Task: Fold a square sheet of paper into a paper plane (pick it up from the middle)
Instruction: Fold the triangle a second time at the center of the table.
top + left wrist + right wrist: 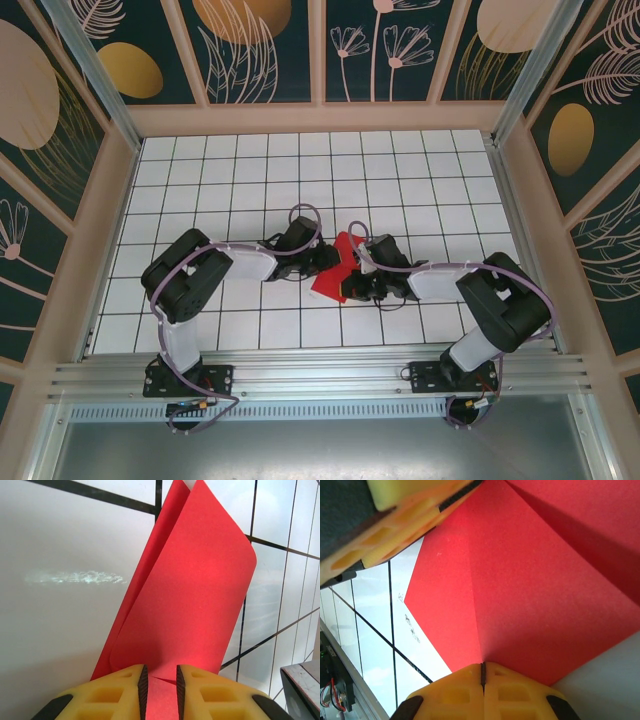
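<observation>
The white gridded table (300,170) stretches away on every side of the red sheet of paper (335,275). The sheet sits on the table's tiles, closer to the arm bases than to the far wall. The left arm (190,280) reaches in from the left of the sheet, and the right arm (500,300) bends in from its right, so the paper lies between their two wrists.

The sheet is no longer flat. From the left wrist it (185,595) rises from the table as two layers joined along a fold, with one rounded corner curling over at the right. From the right wrist it (535,595) shows a sharp crease running up from the fingers, with slanted panels on either side.

The left gripper (160,672) meets the sheet at its left side. Its yellow fingers (125,690) stand slightly apart, with red paper lying in the narrow gap between the dark pads. The same gripper (395,525) appears above the sheet's upper left corner in the right wrist view.

The right gripper (482,667) is at the sheet's lower edge. Its fingers (455,690) are pressed together, pinching the paper right at the foot of the crease.
</observation>
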You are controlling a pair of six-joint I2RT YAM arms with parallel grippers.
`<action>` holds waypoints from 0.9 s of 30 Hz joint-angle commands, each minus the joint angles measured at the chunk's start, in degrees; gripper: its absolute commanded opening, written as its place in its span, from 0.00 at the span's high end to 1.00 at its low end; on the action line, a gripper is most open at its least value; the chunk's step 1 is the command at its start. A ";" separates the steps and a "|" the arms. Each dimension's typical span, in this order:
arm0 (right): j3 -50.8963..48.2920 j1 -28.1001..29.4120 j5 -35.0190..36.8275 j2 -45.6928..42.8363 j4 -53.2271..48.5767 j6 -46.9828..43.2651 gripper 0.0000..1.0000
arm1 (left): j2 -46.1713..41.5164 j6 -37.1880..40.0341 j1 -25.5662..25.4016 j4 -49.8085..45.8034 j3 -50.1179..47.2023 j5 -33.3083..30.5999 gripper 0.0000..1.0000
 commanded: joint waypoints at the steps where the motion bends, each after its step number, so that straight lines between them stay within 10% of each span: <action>1: -2.94 -0.25 2.56 -0.43 -8.64 -1.57 0.99 | 2.59 2.88 2.73 -1.68 1.45 -4.76 0.75; 27: 0.85 -0.57 2.21 0.65 -9.09 -2.36 0.98 | -5.11 1.06 1.61 10.10 -2.86 10.18 0.82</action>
